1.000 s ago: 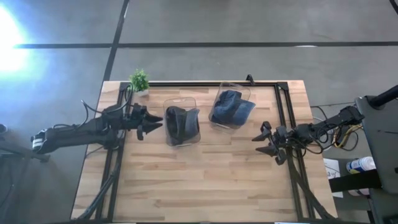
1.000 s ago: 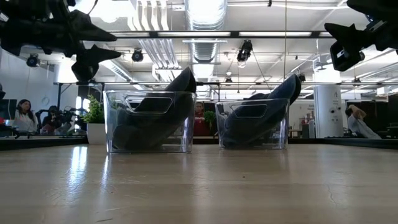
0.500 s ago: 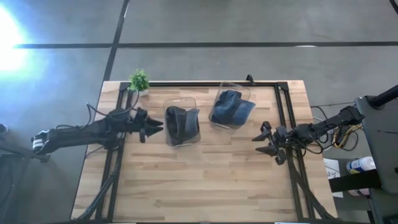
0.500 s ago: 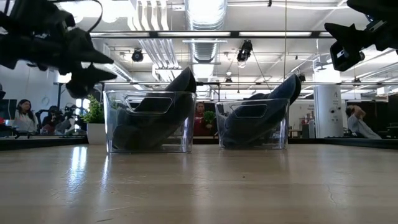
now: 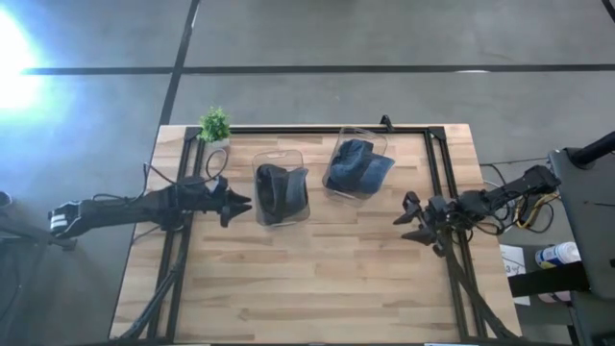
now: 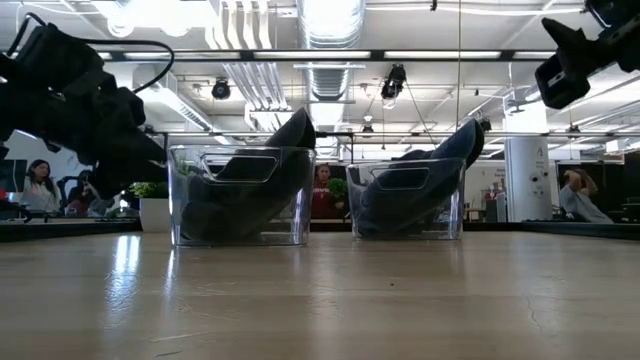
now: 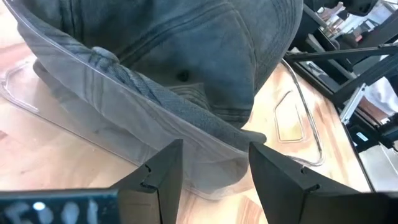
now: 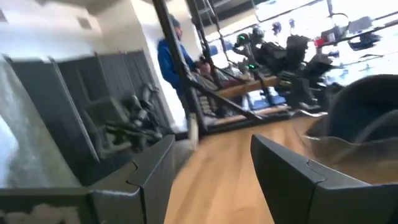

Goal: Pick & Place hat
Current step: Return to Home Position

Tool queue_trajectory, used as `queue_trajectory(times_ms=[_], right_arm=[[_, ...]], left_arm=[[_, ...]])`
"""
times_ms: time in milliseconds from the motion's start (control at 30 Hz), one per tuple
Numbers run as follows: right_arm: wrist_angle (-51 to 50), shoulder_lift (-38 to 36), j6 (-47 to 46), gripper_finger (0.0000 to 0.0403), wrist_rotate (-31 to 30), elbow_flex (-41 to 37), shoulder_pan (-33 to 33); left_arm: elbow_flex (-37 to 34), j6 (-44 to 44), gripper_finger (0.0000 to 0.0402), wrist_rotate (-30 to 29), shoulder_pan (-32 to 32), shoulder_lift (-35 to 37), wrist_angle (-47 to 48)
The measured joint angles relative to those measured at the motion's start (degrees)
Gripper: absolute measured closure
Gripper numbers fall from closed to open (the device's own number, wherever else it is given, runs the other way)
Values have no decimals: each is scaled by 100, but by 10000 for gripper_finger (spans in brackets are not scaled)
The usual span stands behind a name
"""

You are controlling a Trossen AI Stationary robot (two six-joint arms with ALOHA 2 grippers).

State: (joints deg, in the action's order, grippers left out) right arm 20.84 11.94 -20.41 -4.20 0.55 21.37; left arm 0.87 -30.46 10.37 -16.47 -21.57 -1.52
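Observation:
Two clear plastic bins stand side by side on the wooden table. The left bin [image 5: 282,195] holds a dark grey hat [image 7: 205,56] that leans on the bin's wall and sticks up over its rim [image 6: 290,135]. The right bin [image 5: 357,168] holds a blue denim hat [image 6: 450,150] the same way. My left gripper [image 5: 240,204] is open, just left of the left bin and low beside it [image 6: 130,165]; its fingers [image 7: 158,174] point at the bin's wall. My right gripper [image 5: 408,226] is open and hangs high above the table [image 6: 560,75], right of both bins.
A small potted plant [image 5: 215,125] stands at the far left corner. A black metal frame [image 5: 437,192] runs along the table's sides and far edge. Bare wood lies in front of the bins [image 5: 317,279]. People show in the room beyond [image 6: 40,185].
My left gripper has moved down and toward the table's near edge, ending closer to the left bin's side, still open. My right gripper has drawn back slightly toward the table's right edge. Bins and hats have stayed where they were.

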Motion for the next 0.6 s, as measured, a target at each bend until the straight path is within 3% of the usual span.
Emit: queue_trajectory(times_ms=[167, 333, 433, 600], right_arm=[[-180, -211, -103, 197, 19, 5, 0], [-429, -438, 1302, 197, -349, 5, -86], [-542, -616, 2222, 197, -276, 5, -199], [-1334, -1130, 2500, 197, -261, 3, -387]], left_arm=[[-5, 0, 226, 0, 0, -63, -54], [-12, 0, 226, -2, 0, -65, -57], [-12, 0, 226, -2, 0, -65, -54], [-12, 0, 226, 0, 0, -65, -52]])
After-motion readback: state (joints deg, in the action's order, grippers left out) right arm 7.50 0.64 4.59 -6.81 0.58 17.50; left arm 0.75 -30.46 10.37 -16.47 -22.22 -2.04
